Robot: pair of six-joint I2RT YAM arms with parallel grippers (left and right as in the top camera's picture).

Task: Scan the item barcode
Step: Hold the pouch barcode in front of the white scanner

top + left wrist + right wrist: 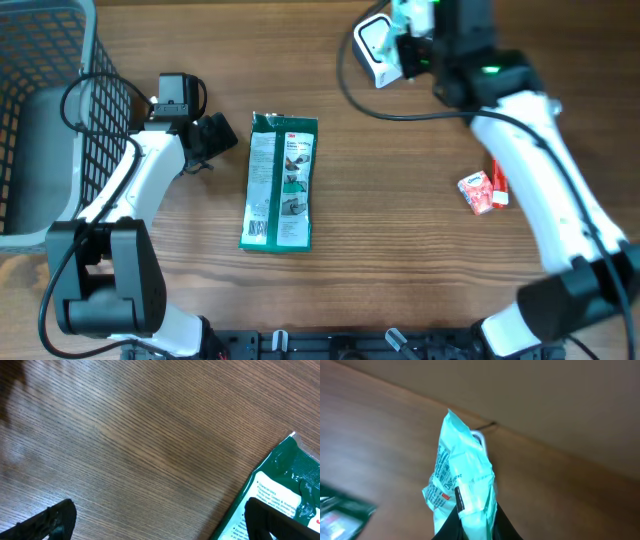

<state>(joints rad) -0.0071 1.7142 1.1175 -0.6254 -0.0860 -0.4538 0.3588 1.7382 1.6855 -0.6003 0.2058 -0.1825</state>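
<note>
Left fingers (52, 519): stood spread wide and empty, just beside the green packet (281, 180) at the middle of the desk (400, 250).
Right fingers (447, 529): were clamped on the lower end of the mint pouch (462, 475).
Pouch place: hung over the desk's far edge, right of centre, close by the white scanner (373, 45).
Handling: looked light, soft, crinkly and probably slick; best pinched at a sealed end, leaving the print uncovered.
Overhead view: gave the scanner and both arms, but little of the pouch.
Right wrist view: gave the pouch's print and the grip; no barcode could be made out.
</note>
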